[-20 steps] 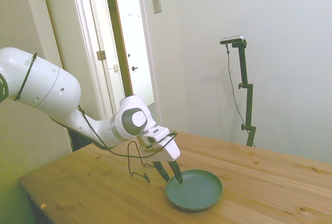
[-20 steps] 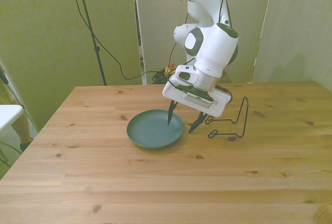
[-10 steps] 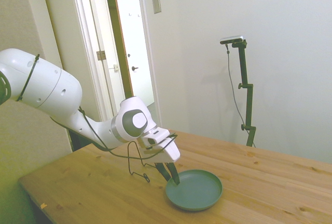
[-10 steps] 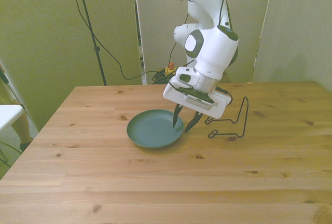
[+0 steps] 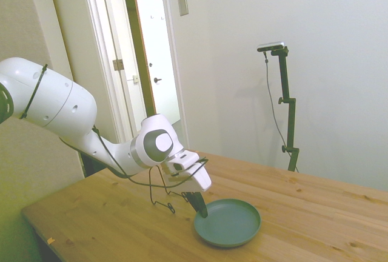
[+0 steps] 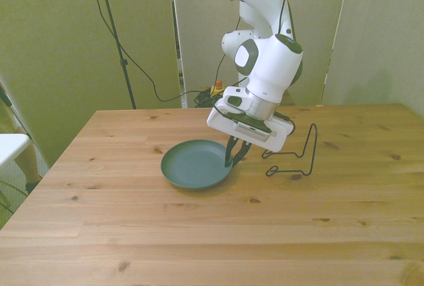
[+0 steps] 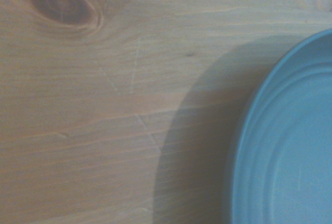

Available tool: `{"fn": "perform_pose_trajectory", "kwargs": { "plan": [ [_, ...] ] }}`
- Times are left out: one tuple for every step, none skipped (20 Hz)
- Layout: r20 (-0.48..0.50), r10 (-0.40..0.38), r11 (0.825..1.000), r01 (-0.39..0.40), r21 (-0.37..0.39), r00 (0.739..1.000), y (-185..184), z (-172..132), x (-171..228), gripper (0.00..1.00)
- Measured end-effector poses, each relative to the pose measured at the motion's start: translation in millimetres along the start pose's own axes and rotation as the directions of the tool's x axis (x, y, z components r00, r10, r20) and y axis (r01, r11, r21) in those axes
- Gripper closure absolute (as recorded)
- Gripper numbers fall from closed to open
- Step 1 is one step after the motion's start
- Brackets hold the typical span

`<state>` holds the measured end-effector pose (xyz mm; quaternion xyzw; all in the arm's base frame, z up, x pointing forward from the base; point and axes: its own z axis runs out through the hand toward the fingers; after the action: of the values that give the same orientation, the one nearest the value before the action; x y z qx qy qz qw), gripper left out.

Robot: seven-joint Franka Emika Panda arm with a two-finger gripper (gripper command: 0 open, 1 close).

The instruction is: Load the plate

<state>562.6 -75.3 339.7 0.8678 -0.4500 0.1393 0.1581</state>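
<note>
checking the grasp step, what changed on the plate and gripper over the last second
The gripper closed: its fingers, spread a second ago with one inside the plate and one outside, have come together on the rim at the front view's right. The plate shifted slightly, if at all. The wire rack and table stayed as they were.

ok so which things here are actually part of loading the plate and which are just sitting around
Part of the job:
- plate, flat on the table
- gripper, fingers closed on the plate's rim on the front view's right
- wire rack, standing apart from the plate; likely where it goes

Just there:
- wooden table
- open door behind, in the side view
</note>
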Motion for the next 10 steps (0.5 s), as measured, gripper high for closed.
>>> {"fn": "perform_pose_trajectory", "kwargs": {
  "plan": [
    [0.002,-0.003,1.000,0.003,0.004,1.000,0.3,-0.8,1.0,1.00],
    [0.007,-0.005,1.000,0.005,0.010,1.000,0.5,-2.5,1.7,1.00],
    [0.018,0.000,1.000,0.000,0.021,1.000,0.6,-4.7,2.5,1.00],
    [0.033,0.004,1.000,-0.005,0.031,0.999,1.1,-6.9,3.0,1.00],
    [0.049,0.007,0.999,-0.009,0.043,0.999,1.9,-9.9,3.5,1.00],
    [0.063,0.013,0.998,-0.017,0.059,0.998,3.2,-15.5,4.9,1.00],
    [0.075,0.015,0.997,-0.021,0.079,0.997,5.1,-23.3,7.0,1.00],
    [0.084,0.017,0.994,-0.026,0.102,0.996,8.1,-33.5,8.8,1.00],
    [0.092,0.020,0.991,-0.031,0.127,0.996,11.7,-45.2,9.9,1.00],
    [0.101,0.022,0.987,-0.037,0.157,0.995,15.6,-59.2,10.1,1.00]
  ]
}}
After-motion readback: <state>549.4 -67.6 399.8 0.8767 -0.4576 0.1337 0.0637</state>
